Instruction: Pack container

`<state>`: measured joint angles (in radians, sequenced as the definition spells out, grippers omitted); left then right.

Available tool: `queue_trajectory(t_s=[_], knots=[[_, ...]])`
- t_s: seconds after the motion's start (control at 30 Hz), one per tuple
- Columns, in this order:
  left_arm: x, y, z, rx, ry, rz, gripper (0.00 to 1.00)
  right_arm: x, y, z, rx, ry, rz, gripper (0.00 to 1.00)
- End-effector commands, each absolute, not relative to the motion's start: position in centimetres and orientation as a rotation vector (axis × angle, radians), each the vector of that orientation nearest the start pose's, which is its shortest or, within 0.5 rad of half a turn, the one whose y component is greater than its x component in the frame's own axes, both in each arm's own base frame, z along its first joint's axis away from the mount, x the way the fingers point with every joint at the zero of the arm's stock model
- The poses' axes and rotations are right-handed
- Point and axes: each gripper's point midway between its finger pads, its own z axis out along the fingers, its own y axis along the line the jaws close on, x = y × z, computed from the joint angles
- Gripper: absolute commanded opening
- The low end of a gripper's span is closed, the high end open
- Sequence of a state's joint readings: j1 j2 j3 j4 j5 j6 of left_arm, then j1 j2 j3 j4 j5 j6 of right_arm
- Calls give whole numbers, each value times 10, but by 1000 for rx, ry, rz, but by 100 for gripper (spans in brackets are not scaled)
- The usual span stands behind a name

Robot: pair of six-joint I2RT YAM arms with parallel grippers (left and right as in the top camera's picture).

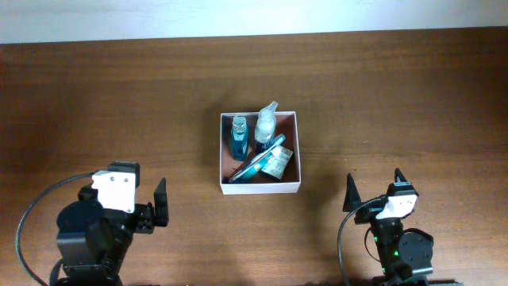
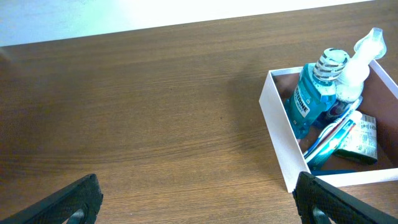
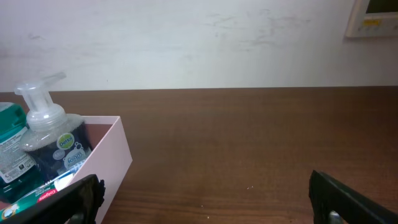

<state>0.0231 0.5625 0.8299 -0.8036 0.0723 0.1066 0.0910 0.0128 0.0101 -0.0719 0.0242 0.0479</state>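
Sitting untouched, the container (image 1: 262,188) lies between left end effector (image 2: 199,202) and right end effector (image 1: 374,187), both splayed.

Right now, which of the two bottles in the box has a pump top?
The clear pump bottle with the white nozzle, in the far part of the container. The blue mouthwash bottle on its left has a ribbed screw cap instead.

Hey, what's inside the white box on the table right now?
The container holds a blue bottle, a pump bottle, a blue tube and a small packet; anything beneath them is covered.
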Motion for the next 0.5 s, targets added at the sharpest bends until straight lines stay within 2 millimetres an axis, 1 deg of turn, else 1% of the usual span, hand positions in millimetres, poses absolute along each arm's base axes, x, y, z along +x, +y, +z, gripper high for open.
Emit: queue_trajectory(t_s=[0.0,0.13,0.23,0.33,0.37,0.4,0.43,0.47], knots=[[228,-8,250,118,2101,-18,99,245,19,155,-28,1652,87,98],[224,-7,247,128,2114,0,99,245,19,155,-28,1652,87,98],[213,-8,236,131,2140,-5,99,245,19,155,-28,1652,87,98],[199,-10,213,141,2157,-11,99,245,19,155,-28,1652,87,98],[196,-11,201,146,2157,-13,99,245,19,155,-28,1652,87,98],[195,-11,189,147,2146,-14,99,245,19,155,-28,1652,87,98],[196,-11,182,146,2131,-13,99,245,19,155,-28,1652,87,98],[200,-11,170,146,2082,-10,99,245,19,155,-28,1652,87,98]])
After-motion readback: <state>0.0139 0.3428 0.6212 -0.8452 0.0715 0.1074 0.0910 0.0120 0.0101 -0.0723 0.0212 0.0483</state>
